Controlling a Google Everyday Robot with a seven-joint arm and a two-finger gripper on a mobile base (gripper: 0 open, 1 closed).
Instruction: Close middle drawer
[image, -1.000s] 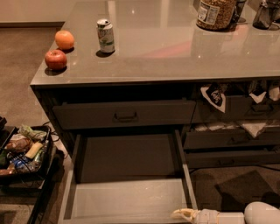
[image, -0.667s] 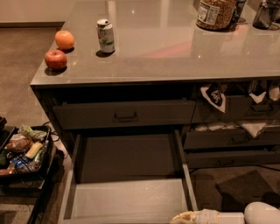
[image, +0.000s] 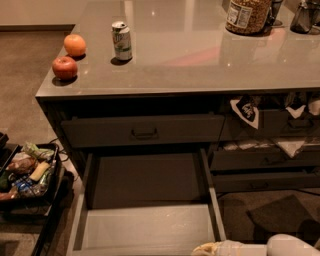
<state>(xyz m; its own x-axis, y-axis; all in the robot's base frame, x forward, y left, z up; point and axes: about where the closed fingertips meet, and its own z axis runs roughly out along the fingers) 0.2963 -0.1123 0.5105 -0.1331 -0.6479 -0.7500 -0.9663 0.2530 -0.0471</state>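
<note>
The middle drawer (image: 145, 227) is standing open; my claw (image: 215, 248), state I cannot tell, is hovering by its front corner, preparing to push inward.

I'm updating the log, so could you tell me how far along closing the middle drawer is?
Nothing looks done yet: the middle drawer is pulled far out, pale floor exposed. In hand: the gripper is at its front right corner, low in the view. Left: pushing the drawer fully in.
</note>
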